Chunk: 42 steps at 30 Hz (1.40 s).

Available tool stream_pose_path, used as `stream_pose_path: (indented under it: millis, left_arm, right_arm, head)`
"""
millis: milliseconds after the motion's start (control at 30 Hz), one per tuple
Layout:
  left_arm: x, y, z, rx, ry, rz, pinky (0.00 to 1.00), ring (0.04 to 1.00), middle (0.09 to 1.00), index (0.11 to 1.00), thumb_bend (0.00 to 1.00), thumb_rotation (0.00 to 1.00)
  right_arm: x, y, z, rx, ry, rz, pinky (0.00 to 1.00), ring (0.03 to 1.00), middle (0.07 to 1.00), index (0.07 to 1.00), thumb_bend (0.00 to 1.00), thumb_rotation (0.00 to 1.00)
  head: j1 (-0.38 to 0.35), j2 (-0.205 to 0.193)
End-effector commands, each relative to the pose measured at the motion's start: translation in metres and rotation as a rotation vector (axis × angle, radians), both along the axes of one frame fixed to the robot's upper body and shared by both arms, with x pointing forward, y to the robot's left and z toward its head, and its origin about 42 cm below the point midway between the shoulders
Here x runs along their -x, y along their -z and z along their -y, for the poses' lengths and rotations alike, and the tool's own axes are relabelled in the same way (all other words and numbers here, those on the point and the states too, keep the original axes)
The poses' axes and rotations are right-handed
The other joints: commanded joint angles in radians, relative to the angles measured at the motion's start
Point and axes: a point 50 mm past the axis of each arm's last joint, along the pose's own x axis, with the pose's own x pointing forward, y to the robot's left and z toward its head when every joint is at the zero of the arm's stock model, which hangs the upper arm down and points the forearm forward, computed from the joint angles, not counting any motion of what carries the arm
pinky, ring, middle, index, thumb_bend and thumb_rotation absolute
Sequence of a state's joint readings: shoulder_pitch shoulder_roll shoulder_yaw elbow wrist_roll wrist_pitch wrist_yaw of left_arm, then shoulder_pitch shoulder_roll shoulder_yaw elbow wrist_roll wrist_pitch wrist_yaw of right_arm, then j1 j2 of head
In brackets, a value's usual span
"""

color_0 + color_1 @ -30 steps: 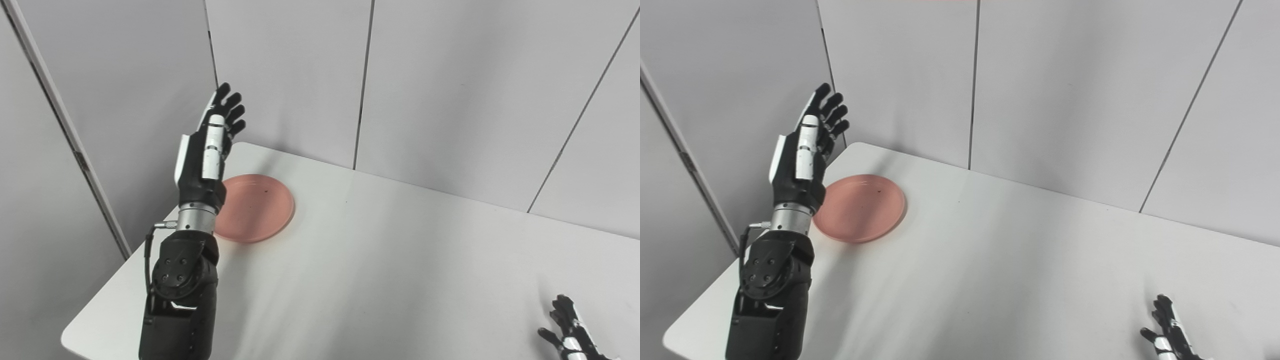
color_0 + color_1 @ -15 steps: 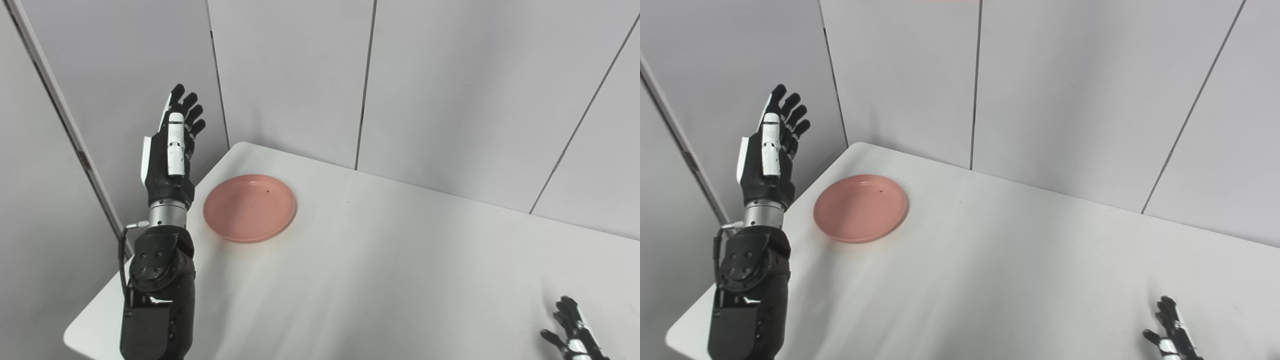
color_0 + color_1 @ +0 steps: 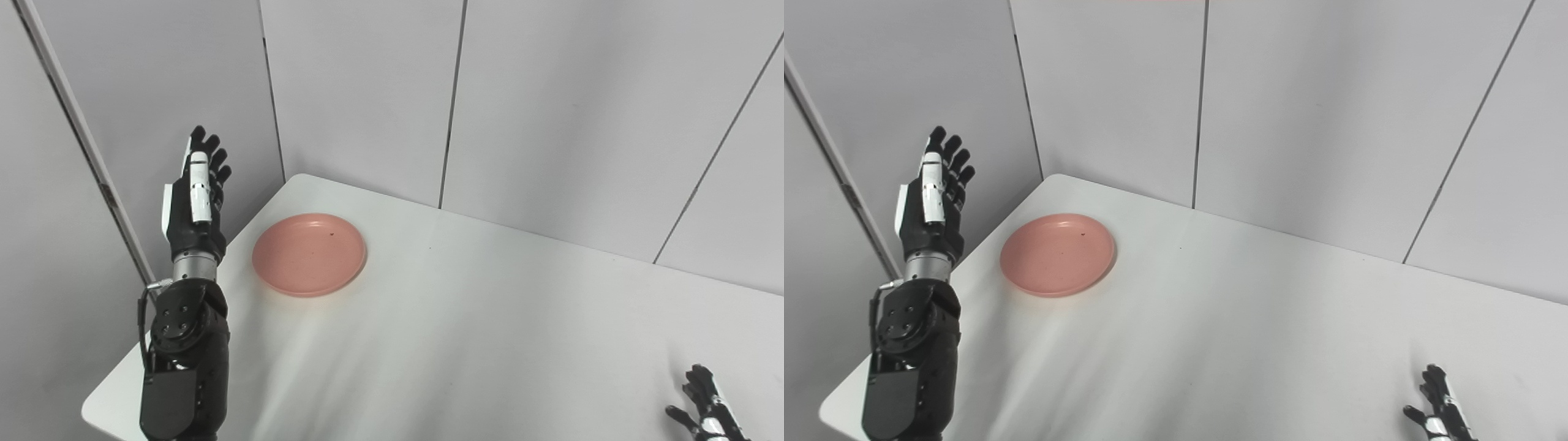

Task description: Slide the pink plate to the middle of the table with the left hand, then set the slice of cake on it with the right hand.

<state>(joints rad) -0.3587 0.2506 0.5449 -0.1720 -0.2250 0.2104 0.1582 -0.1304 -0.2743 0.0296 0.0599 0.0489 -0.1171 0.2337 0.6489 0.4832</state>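
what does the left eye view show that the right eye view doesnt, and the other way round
Only the left eye view: almost nothing extra; it frames everything further right. Only the right eye view: more wall on the right side, and a thin pink strip at the top edge. Both: the open, raised left hand off the table's left edge, the empty pink plate near the far left corner, the right hand low at bottom right. Neither shows cake.

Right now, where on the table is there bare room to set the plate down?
The whole white table from the plate to the right hand at the near right is bare. Nothing crowds it; the left hand is raised off the left edge.
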Motion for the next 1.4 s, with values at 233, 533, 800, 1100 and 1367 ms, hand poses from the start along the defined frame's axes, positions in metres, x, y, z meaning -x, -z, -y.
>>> stream_pose_path:
  millis: [233,533,800,1100,1367]
  left_arm:
    - [-0.006,0.000,-0.014,0.024,-0.024,0.031,0.94,0.973,0.971,0.961,0.35,1.00]
    - [-0.015,0.015,-0.023,0.069,-0.034,-0.009,0.96,0.970,0.977,0.965,0.30,1.00]
    - [-0.020,0.028,-0.026,0.080,-0.028,-0.049,0.95,0.963,0.970,0.960,0.31,1.00]
    - [-0.025,0.039,-0.028,0.097,-0.031,-0.092,0.96,0.969,0.975,0.969,0.33,1.00]
    - [-0.029,0.049,-0.030,0.128,-0.032,-0.123,0.98,0.972,0.977,0.974,0.33,1.00]
  right_arm:
    - [0.002,0.003,0.012,0.037,0.029,-0.023,1.00,1.000,1.000,1.000,0.45,1.00]
    - [0.003,0.003,0.012,0.033,0.031,-0.023,1.00,1.000,1.000,1.000,0.45,1.00]
    - [0.004,0.002,0.012,0.035,0.029,-0.027,1.00,1.000,1.000,1.000,0.45,1.00]
    - [0.004,0.000,0.012,0.034,0.031,-0.033,1.00,1.000,1.000,1.000,0.43,1.00]
    - [0.004,-0.001,0.013,0.035,0.030,-0.034,1.00,1.000,1.000,1.000,0.43,1.00]
  head:
    - [0.001,0.004]
    - [0.002,0.008]
    - [0.002,0.016]
    - [0.002,0.023]
    - [0.003,0.029]
